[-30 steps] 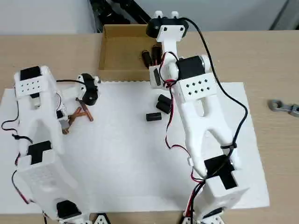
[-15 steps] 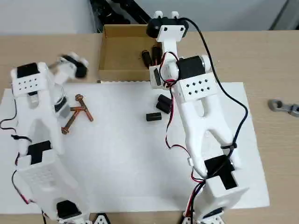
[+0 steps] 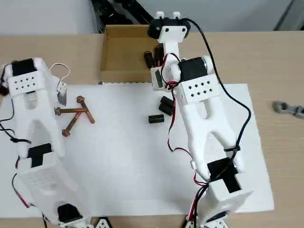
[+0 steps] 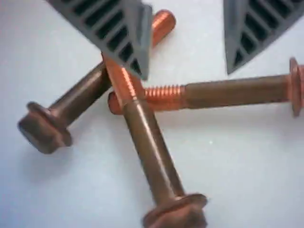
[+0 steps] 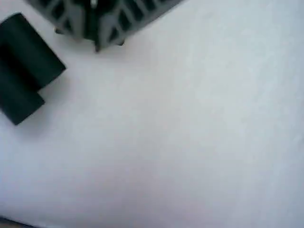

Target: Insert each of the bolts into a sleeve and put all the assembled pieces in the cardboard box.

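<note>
Left tool (image 4: 186,71) spread wide above three crossed bolts (image 4: 152,142).

A light wooden table (image 3: 275,57) carries a white paper sheet (image 3: 123,161) before a pale wall (image 3: 47,14).

3 bolts (image 3: 71,110), 3 loose sleeves (image 3: 156,118), 2 dark pieces (image 3: 149,58) in 1 box (image 3: 118,52), 1 paper sheet (image 3: 123,161), 1 tool (image 3: 285,108).
</note>
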`<state>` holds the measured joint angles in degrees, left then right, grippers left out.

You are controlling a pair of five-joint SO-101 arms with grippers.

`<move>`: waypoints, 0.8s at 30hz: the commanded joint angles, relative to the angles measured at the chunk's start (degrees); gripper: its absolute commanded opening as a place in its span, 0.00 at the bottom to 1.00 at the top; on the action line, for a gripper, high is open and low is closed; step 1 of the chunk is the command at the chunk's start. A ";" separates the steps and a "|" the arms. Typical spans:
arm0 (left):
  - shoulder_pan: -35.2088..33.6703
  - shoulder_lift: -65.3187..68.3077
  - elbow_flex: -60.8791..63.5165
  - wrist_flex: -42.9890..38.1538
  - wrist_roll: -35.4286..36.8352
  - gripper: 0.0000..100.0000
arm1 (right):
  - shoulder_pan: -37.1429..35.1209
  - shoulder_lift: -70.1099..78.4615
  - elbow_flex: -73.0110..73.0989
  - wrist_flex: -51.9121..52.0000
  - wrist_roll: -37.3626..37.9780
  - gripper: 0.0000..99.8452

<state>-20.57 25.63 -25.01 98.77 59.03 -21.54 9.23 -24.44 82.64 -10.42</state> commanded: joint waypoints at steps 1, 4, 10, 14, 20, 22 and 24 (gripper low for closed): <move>-0.26 -0.35 0.31 1.14 2.37 0.10 | -0.40 -3.12 -2.29 0.40 -0.70 0.00; -0.53 1.76 0.66 0.00 2.37 0.10 | -0.40 -3.12 -2.29 0.40 -0.70 0.00; -3.34 11.25 0.40 -7.12 5.80 0.10 | -0.40 -3.12 -2.29 0.40 -0.70 0.00; -3.78 13.98 -1.10 -9.32 6.42 0.10 | -0.48 -3.12 -2.20 0.40 -0.70 0.00; -3.52 13.98 -11.56 -3.87 6.51 0.10 | -0.48 -3.12 -0.35 0.04 -0.70 0.00; -3.43 13.98 -16.48 -0.88 6.51 0.10 | -0.48 -3.12 1.67 -0.22 -0.70 0.00; -3.43 13.98 -20.97 1.67 6.51 0.10 | -0.48 -3.12 2.90 -0.31 -0.79 0.00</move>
<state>-24.18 40.57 -38.55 96.84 65.10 -21.63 9.23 -21.98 82.64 -10.42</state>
